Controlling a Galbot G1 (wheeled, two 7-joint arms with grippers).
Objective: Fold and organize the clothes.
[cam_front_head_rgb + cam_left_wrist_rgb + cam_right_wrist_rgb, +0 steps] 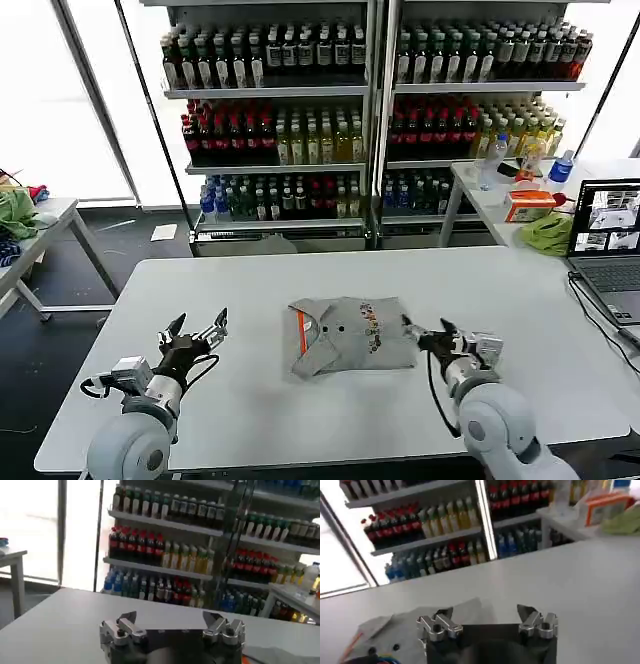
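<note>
- The left gripper [198, 328], black-fingered on a silver wrist, is held low at the robot's left with its two fingers spread wide and nothing between them.
- The right gripper [428, 331], of the same build, is held low at the robot's right, pointed inward, fingers parted and empty.

White table [300, 410], rounded at the corners. At its middle, a folded grey T-shirt [350, 335] with an orange neck strip and multicoloured print, lying flat. On the right edge, an open laptop [608, 245] with black cables [600, 318] trailing beside it.
</note>
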